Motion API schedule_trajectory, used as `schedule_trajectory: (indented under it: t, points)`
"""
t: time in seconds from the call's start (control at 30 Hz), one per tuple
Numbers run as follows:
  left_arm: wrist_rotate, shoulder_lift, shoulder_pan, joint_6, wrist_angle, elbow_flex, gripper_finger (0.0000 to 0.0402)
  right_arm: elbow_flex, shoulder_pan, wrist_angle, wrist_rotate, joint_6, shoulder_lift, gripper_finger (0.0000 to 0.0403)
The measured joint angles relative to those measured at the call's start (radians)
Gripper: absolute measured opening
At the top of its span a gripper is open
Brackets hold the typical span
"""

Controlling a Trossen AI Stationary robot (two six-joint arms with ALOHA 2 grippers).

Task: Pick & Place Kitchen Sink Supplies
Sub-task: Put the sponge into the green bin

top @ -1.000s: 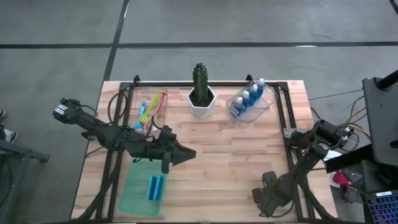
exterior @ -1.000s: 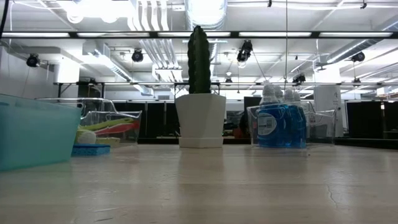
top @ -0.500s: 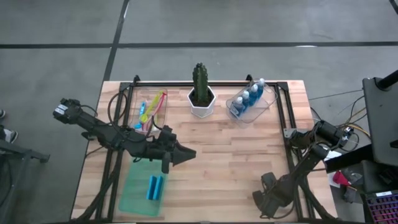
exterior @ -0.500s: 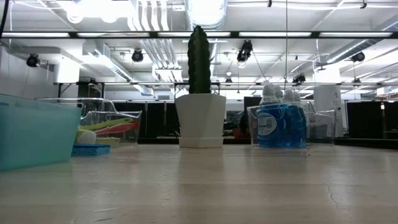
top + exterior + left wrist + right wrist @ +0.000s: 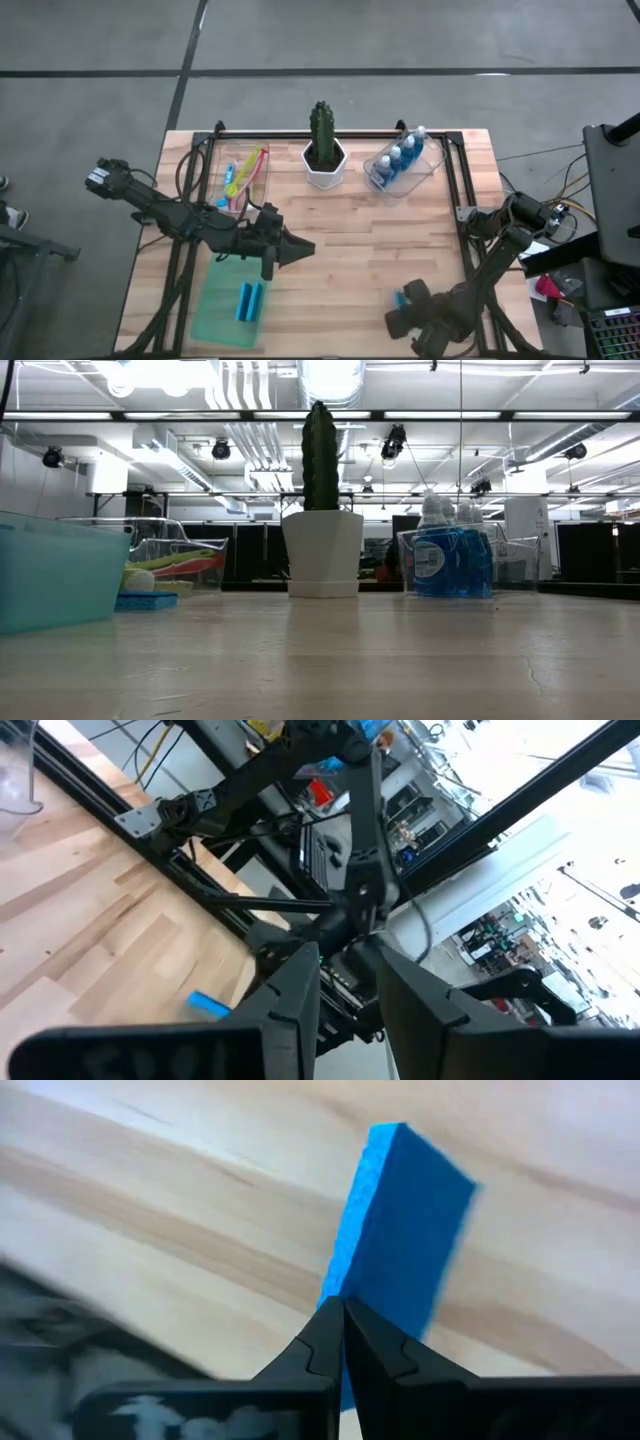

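My right gripper (image 5: 402, 306) (image 5: 342, 1315) is low over the table's near right part, shut on a flat blue sponge (image 5: 403, 296) (image 5: 400, 1230). My left gripper (image 5: 306, 247) (image 5: 348, 970) hangs empty over the table's middle, right of the green tray (image 5: 215, 315); its fingers stand a little apart. Two more blue sponges (image 5: 248, 300) lie in the tray. Thin brushes (image 5: 245, 172) lie in a clear bin at the far left. Blue bottles (image 5: 400, 158) (image 5: 450, 560) stand in a clear bin at the far right. My right gripper pinches the sponge between its two fingers, one on each flat face, at the sponge's upper end. The sponge stands on edge and reaches out past the fingertips. Whether it is clear of the table, I cannot tell.
A green cactus in a white pot (image 5: 323, 150) (image 5: 322, 540) stands at the far middle, between the two clear bins. A black frame (image 5: 455, 175) runs along the table's edges. Bare wood (image 5: 370, 240) lies between the two grippers.
My right gripper has moved toward the table's left edge along the near side. The blue sponge now shows at its fingertips, where the arm hid it before.
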Motion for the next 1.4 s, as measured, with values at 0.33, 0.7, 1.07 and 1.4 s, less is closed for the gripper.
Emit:
schedule_trajectory:
  t: [0.33, 0.7, 1.07, 1.4]
  points:
    - [0.022, -0.030, 0.000, -0.024, 0.016, 0.000, 0.0094, 0.178, -0.017, 0.017, 0.628, -0.313, -0.061, 0.0008]
    - [0.106, -0.046, 0.000, -0.088, 0.074, 0.000, 0.0094, 0.419, -0.029, 0.045, 0.985, -0.680, -0.069, 0.0008]
    - [0.121, -0.036, 0.001, -0.045, 0.244, 0.000, 0.0097, 0.650, -0.079, 0.257, 1.055, -1.110, -0.069, 0.0008]
    - [0.063, -0.035, 0.008, -0.036, 0.388, 0.000, 0.0184, 0.728, -0.133, 0.735, 0.932, -1.619, -0.069, 0.0008]
